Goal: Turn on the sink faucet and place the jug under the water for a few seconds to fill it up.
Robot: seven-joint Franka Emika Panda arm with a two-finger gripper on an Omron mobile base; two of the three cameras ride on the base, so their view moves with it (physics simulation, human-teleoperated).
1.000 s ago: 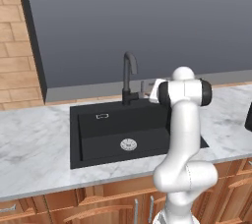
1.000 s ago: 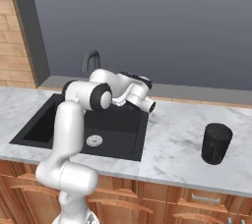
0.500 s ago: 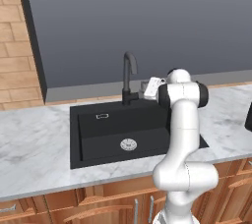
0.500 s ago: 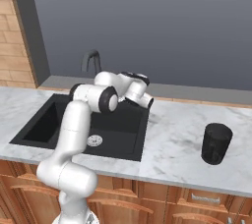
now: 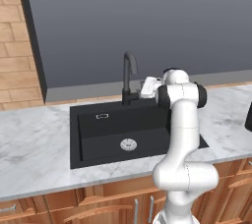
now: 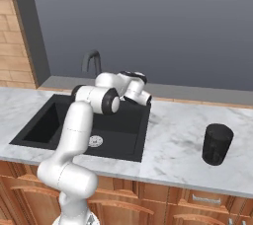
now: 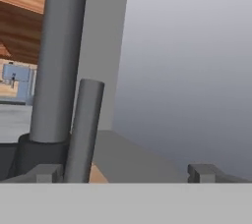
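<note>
Starting on the left, there's a tan brick wall point(image 5: 15, 36) next to a big flat dark grey back panel point(image 5: 147, 21), with a white-and-grey marble countertop point(image 5: 29, 139) below it and wooden cabinet fronts point(image 5: 98, 208) under that. Set into the counter is the black rectangular sink point(image 5: 98, 134) with its round silver drain point(image 5: 128, 144) and a little silver overflow slot point(image 5: 102, 116) on the back wall. Behind the basin stands the tall dark grey gooseneck faucet point(image 5: 129, 75) on its black base. No stream coming out of the spout that I can see. In the hand view the small grey side lever point(image 7: 84, 129) sits right by the left fingertip, just beside the thick spout column. The white arm's two-finger gripper point(image 7: 125, 173) is up close to the faucet's right side, jaws spread wide with the side lever between them. Way over on the right, the matte black cylindrical jug point(image 6: 217, 143) stands upright on the counter, well apart from the sink.
</note>
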